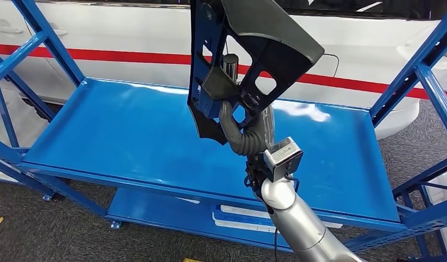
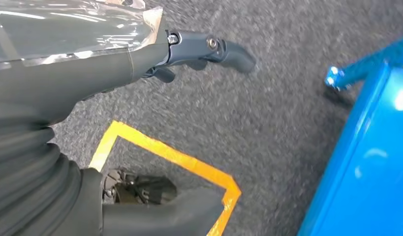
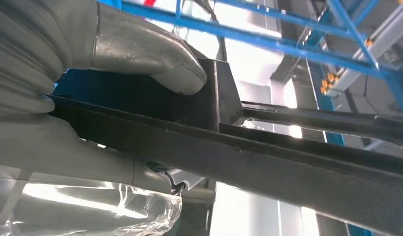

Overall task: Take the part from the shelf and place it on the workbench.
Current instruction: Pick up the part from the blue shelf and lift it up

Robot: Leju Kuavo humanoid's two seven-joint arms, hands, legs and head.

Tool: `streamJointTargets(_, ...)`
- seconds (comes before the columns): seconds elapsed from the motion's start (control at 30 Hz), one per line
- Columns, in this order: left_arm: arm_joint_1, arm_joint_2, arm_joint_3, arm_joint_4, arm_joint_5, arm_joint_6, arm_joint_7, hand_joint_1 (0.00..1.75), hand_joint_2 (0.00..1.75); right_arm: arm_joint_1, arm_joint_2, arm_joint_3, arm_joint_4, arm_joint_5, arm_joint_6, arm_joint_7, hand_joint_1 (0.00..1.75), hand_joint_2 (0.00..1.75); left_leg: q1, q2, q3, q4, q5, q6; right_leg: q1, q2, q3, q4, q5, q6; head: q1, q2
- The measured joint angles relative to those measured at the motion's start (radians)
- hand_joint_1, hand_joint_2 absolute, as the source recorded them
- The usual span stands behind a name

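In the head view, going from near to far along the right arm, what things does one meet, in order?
Silver right arm → wrist camera → right hand gripping the black part → white car behind the blue shelf.

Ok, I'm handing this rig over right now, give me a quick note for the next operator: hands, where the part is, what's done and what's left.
Right hand: grips the black plastic part, holding it up in the air above the blue shelf. The right wrist view shows the thumb pressed on the part's edge.
Left hand: hangs over the grey floor beside the shelf, holding nothing, fingers apart.
Done: the part is picked up and lifted off the shelf surface.
Left: carry it to the workbench and set it down. The workbench cannot be made out from here.
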Motion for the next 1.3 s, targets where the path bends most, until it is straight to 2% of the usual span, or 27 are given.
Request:
streamJointTargets(0.07,-0.001,0.001,0.001,0.000,0.000,0.000,-0.002,0.00,1.75,0.000,0.001,-0.001,-0.005,0.005,0.003,-0.001,1.75,1.75,0.003,0.002,-0.001,-0.020,0.024,0.005,0.002,-0.002,-0.009,0.007,-0.004,0.010,0.000,0.000)
streamJointTargets(0.13,-0.005,0.000,0.001,0.000,0.000,-0.003,-0.003,0.00,1.75,-0.001,0.000,-0.003,-0.010,0.012,0.004,-0.002,1.75,1.75,0.007,0.006,-0.009,-0.039,0.051,0.010,0.005,-0.002,-0.040,0.075,-0.057,0.004,0.003,0.000)
streamJointTargets(0.2,-0.007,0.000,0.001,0.000,-0.002,-0.006,-0.002,0.00,1.75,0.002,-0.002,-0.004,-0.012,0.018,0.005,-0.001,1.75,1.75,0.003,0.007,-0.030,-0.039,0.067,0.014,0.003,-0.002,-0.081,0.200,-0.131,-0.002,0.005,0.000)
streamJointTargets(0.23,-0.007,-0.001,0.001,0.000,-0.002,-0.007,-0.002,0.00,1.75,0.004,-0.004,-0.004,-0.012,0.018,0.005,-0.001,1.75,1.75,0.002,0.008,-0.041,-0.037,0.073,0.013,0.002,-0.002,-0.090,0.246,-0.152,0.002,0.006,0.000)
streamJointTargets(0.27,-0.007,-0.001,0.001,0.000,-0.002,-0.007,-0.001,0.00,1.75,0.005,-0.005,-0.004,-0.012,0.019,0.005,-0.001,1.75,1.75,0.002,0.008,-0.052,-0.034,0.079,0.012,0.002,-0.002,-0.082,0.260,-0.158,0.009,0.005,0.000)
streamJointTargets(0.3,-0.007,-0.001,0.001,0.000,-0.002,-0.008,-0.001,0.00,1.75,0.006,-0.006,-0.004,-0.013,0.019,0.005,-0.001,1.75,1.75,0.002,0.008,-0.062,-0.030,0.084,0.010,0.001,-0.003,-0.054,0.234,-0.148,0.018,0.005,0.000)
streamJointTargets(0.33,-0.007,-0.001,0.001,0.000,-0.002,-0.008,-0.001,0.00,1.75,0.007,-0.007,-0.004,-0.013,0.019,0.005,-0.001,1.75,1.75,0.002,0.008,-0.071,-0.025,0.087,0.008,0.001,-0.003,-0.010,0.176,-0.130,0.027,0.005,0.000)
streamJointTargets(0.4,-0.008,-0.002,0.001,0.000,-0.002,-0.008,-0.001,0.00,1.75,0.006,-0.007,-0.004,-0.015,0.019,0.005,-0.001,1.75,1.75,0.002,0.008,-0.081,-0.017,0.090,0.005,0.000,-0.004,0.057,0.077,-0.102,0.037,0.005,0.000)
streamJointTargets(0.47,-0.008,-0.002,0.001,0.000,-0.002,-0.008,-0.001,0.00,1.75,0.006,-0.007,-0.004,-0.015,0.019,0.005,-0.001,1.75,1.75,0.002,0.008,-0.083,-0.016,0.090,0.005,-0.001,-0.004,0.072,0.054,-0.097,0.038,0.005,0.000)
streamJointTargets(0.53,-0.009,-0.002,0.001,0.000,-0.002,-0.008,-0.001,0.00,1.75,0.006,-0.007,-0.004,-0.016,0.020,0.005,0.000,1.75,1.75,0.002,0.008,-0.088,-0.011,0.093,0.001,0.002,-0.003,0.094,0.017,-0.103,0.029,0.005,0.000)
streamJointTargets(0.6,-0.010,-0.001,0.001,0.000,-0.004,-0.013,-0.001,0.00,1.75,0.006,-0.007,-0.007,-0.023,0.039,0.005,0.002,1.75,1.75,0.004,0.005,-0.104,0.005,0.091,-0.017,-0.002,-0.002,0.102,-0.019,-0.093,0.000,0.004,0.000)
streamJointTargets(0.63,-0.011,-0.001,0.001,0.000,-0.006,-0.015,-0.001,0.00,1.75,0.006,-0.006,-0.008,-0.026,0.050,0.005,0.003,1.75,1.75,0.005,0.002,-0.116,0.027,0.072,-0.027,-0.004,-0.001,0.094,-0.017,-0.079,-0.015,0.002,0.000)
streamJointTargets(0.67,-0.012,-0.001,0.001,0.000,-0.007,-0.016,0.000,0.00,1.75,0.006,-0.005,-0.010,-0.029,0.063,0.006,0.004,1.75,1.75,0.008,0.000,-0.133,0.067,0.038,-0.037,-0.009,-0.002,0.082,-0.020,-0.068,-0.028,0.000,0.000)
streamJointTargets(0.7,-0.012,0.000,0.001,0.000,-0.008,-0.016,0.000,0.00,1.75,0.006,-0.004,-0.010,-0.031,0.070,0.006,0.003,1.75,1.75,0.011,-0.002,-0.154,0.125,-0.009,-0.043,-0.008,-0.002,0.074,-0.020,-0.060,-0.035,-0.001,0.000)
streamJointTargets(0.73,-0.012,0.000,0.001,0.000,-0.008,-0.016,0.000,0.00,1.75,0.009,-0.003,-0.011,-0.033,0.078,0.006,0.002,1.75,1.75,0.014,-0.003,-0.175,0.191,-0.050,-0.050,-0.008,-0.003,0.064,-0.020,-0.053,-0.037,-0.002,0.000)
streamJointTargets(0.77,-0.012,0.000,0.001,0.000,-0.008,-0.017,0.000,0.00,1.75,0.015,-0.003,-0.011,-0.034,0.087,0.007,0.000,1.75,1.75,0.018,-0.003,-0.189,0.249,-0.078,-0.056,-0.008,-0.003,0.055,-0.019,-0.046,-0.036,-0.003,0.000)
streamJointTargets(0.8,-0.012,0.001,0.001,0.000,-0.008,-0.017,0.001,0.00,1.75,0.022,-0.003,-0.011,-0.036,0.096,0.007,-0.002,1.75,1.75,0.023,-0.003,-0.190,0.279,-0.085,-0.061,-0.009,-0.003,0.046,-0.018,-0.039,-0.033,-0.003,0.000)
streamJointTargets(0.83,-0.012,0.000,0.001,0.000,-0.008,-0.018,0.000,0.00,1.75,0.029,-0.003,-0.012,-0.038,0.104,0.007,-0.004,1.75,1.75,0.028,-0.003,-0.172,0.272,-0.074,-0.065,-0.010,-0.003,0.039,-0.017,-0.034,-0.029,-0.003,0.000)
streamJointTargets(0.87,-0.012,0.000,0.001,0.000,-0.008,-0.018,0.000,0.00,1.75,0.036,-0.003,-0.012,-0.041,0.111,0.007,-0.006,1.75,1.75,0.033,-0.002,-0.134,0.228,-0.051,-0.069,-0.012,-0.003,0.032,-0.016,-0.029,-0.025,-0.003,0.000)
streamJointTargets(0.93,-0.014,0.000,0.001,0.000,-0.008,-0.018,-0.001,0.00,1.75,0.042,-0.002,-0.013,-0.048,0.127,0.008,-0.013,1.75,1.75,0.039,-0.005,-0.036,0.090,-0.014,-0.074,-0.013,-0.003,0.022,-0.010,-0.021,-0.015,-0.003,0.000)
streamJointTargets(0.97,-0.016,0.000,0.001,0.000,-0.008,-0.019,-0.001,0.00,1.75,0.044,-0.002,-0.015,-0.052,0.134,0.010,-0.017,1.75,1.75,0.038,-0.008,-0.002,0.038,-0.005,-0.072,-0.012,-0.003,0.019,-0.009,-0.016,-0.009,-0.002,0.000)
streamJointTargets(1.0,-0.018,0.000,0.001,0.000,-0.008,-0.019,-0.001,0.00,1.75,0.045,-0.001,-0.016,-0.056,0.140,0.012,-0.020,1.75,1.75,0.036,-0.011,0.016,0.007,-0.005,-0.068,-0.011,-0.003,0.016,-0.009,-0.011,-0.001,-0.001,0.000)
streamJointTargets(1.07,-0.020,0.001,0.001,0.000,-0.008,-0.019,-0.001,0.00,1.75,0.049,0.000,-0.017,-0.062,0.150,0.015,-0.024,1.75,1.75,0.028,-0.015,0.013,-0.005,0.000,-0.051,-0.009,-0.003,0.014,-0.016,0.003,0.019,0.003,0.000)
streamJointTargets(1.13,-0.020,0.000,0.001,0.000,-0.008,-0.019,-0.001,0.00,1.75,0.054,0.001,-0.019,-0.064,0.157,0.015,-0.025,1.75,1.75,0.025,-0.009,0.002,-0.014,0.018,-0.028,-0.009,-0.003,0.001,-0.006,-0.005,0.030,0.003,0.000)
streamJointTargets(1.2,-0.021,0.000,0.002,0.000,-0.008,-0.017,-0.001,0.00,1.75,0.057,0.002,-0.021,-0.066,0.163,0.015,-0.026,1.75,1.75,0.022,-0.003,-0.017,-0.021,0.041,-0.006,-0.008,-0.003,-0.038,0.082,-0.075,0.015,0.005,0.000)
streamJointTargets(1.27,-0.021,0.001,0.003,0.000,-0.008,-0.015,-0.001,0.00,1.75,0.059,0.002,-0.021,-0.067,0.169,0.015,-0.027,1.75,1.75,0.015,-0.001,-0.044,-0.021,0.060,0.004,-0.008,-0.003,-0.082,0.225,-0.155,0.002,0.006,0.000)
streamJointTargets(1.3,-0.021,0.001,0.003,0.000,-0.008,-0.014,-0.001,0.00,1.75,0.060,0.002,-0.021,-0.067,0.171,0.015,-0.028,1.75,1.75,0.012,0.000,-0.055,-0.020,0.069,0.005,-0.007,-0.003,-0.088,0.270,-0.170,0.005,0.006,0.000)
